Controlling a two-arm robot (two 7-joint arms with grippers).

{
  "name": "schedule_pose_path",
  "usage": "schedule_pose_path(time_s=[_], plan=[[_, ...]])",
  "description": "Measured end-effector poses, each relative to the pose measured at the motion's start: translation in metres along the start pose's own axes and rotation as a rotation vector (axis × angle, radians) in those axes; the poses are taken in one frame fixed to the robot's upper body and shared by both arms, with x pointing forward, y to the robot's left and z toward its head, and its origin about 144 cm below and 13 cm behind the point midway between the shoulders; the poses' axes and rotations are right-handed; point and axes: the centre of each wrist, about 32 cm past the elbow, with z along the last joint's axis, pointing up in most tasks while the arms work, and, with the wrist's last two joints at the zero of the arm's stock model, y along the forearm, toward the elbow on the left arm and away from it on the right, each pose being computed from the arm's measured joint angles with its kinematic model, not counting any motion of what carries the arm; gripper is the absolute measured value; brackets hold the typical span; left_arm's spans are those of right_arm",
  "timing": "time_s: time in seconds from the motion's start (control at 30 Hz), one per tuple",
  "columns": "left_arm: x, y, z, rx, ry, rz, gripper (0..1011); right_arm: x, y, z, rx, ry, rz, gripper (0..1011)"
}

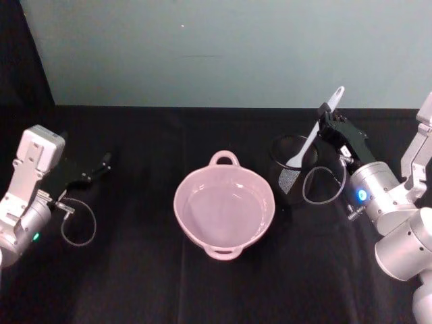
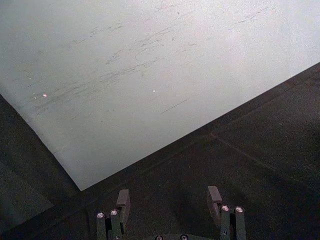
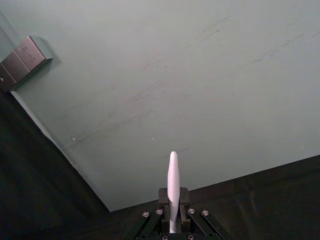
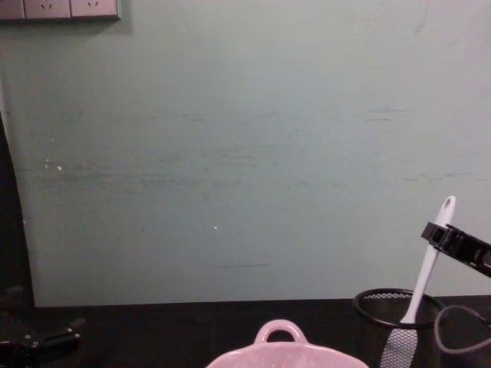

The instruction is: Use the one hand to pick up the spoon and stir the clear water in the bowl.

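Right gripper (image 1: 329, 115) pinching the spoon (image 1: 312, 140) handle, blade inside the mesh cup (image 1: 297, 170); bowl (image 1: 224, 204) mid-table; left gripper (image 2: 169, 202) spread, near the table's left edge.

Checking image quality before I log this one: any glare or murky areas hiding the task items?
Head view: the bowl carries soft sheen on its water, nothing hidden; the left gripper blends into the black cloth. Chest view: the spoon stands crisp against the wall. Right wrist view: the spoon handle looks slightly soft close up.
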Motion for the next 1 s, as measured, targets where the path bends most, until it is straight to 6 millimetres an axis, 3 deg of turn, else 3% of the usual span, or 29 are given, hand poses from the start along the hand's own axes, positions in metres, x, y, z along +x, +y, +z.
schedule_pose_path(time_s=[0.2,0.33,0.77,0.83,0.93,1.0], plan=[[0.0000,0.0000,0.0000,0.000,0.000,0.000,1011,-0.0001,0.0000,0.0001,0.002,-0.001,0.001,111],[0.0000,0.0000,0.0000,0.000,0.000,0.000,1011,-0.0003,0.0002,0.0003,0.003,-0.002,0.003,190],[0.0000,0.0000,0.0000,0.000,0.000,0.000,1011,-0.0004,0.0005,0.0006,0.006,-0.003,0.003,626],[0.0000,0.0000,0.0000,0.000,0.000,0.000,1011,-0.0004,0.0005,0.0006,0.006,-0.003,0.003,653],[0.0000,0.0000,0.0000,0.000,0.000,0.000,1011,-0.0004,0.0005,0.0006,0.007,-0.003,0.003,789],[0.0000,0.0000,0.0000,0.000,0.000,0.000,1011,-0.0004,0.0005,0.0006,0.007,-0.004,0.003,818]])
